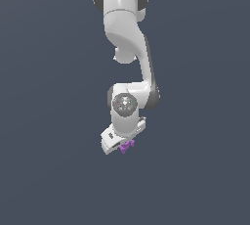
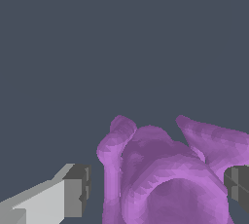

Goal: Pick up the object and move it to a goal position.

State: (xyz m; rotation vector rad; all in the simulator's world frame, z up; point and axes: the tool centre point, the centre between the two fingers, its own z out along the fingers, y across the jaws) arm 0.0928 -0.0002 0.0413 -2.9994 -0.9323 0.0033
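Observation:
The small purple knobbly object (image 1: 127, 146) sits at the tip of my white gripper (image 1: 123, 143), just under the tilted hand in the exterior view. In the wrist view the object (image 2: 165, 169) fills the space between the two fingers, its lobes and rounded hollow close to the camera. One grey finger pad (image 2: 78, 191) stands close against one side of it and the other pad (image 2: 238, 189) against the opposite side. My gripper (image 2: 158, 191) looks shut on the object.
The white arm (image 1: 124, 28) hangs down from the top of the exterior view. Around it there is only a plain dark grey-blue background, with no other objects, edges or goal marker in either view.

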